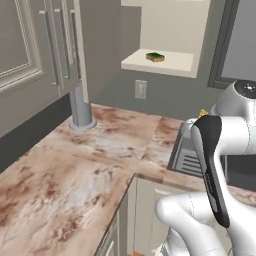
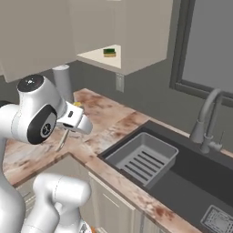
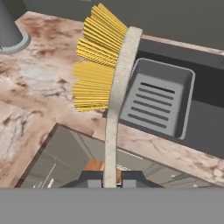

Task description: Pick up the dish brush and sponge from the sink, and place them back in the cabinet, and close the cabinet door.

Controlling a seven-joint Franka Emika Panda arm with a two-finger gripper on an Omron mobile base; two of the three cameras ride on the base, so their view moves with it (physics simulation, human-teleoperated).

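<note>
My gripper (image 3: 110, 180) is shut on the dish brush (image 3: 114, 100). Its pale cream handle runs up between the fingertips, and its yellow bristles point left. In the right base view the gripper (image 2: 67, 129) holds the brush (image 2: 62, 142) above the counter corner, left of the sink (image 2: 182, 175). The sponge (image 1: 155, 57), dark green over yellow, lies on the shelf of the open cabinet (image 1: 165, 30), also seen from the right side (image 2: 109, 53). The cabinet door (image 2: 41, 41) stands swung open left of the shelf.
A grey ribbed drainer tray (image 2: 142, 159) sits in the sink's left half, and the arched faucet (image 2: 207, 118) rises behind it. A grey cylinder (image 1: 80, 107) stands on the marble counter (image 1: 75, 165) near the wall cabinets. A window (image 2: 205, 45) is above the sink.
</note>
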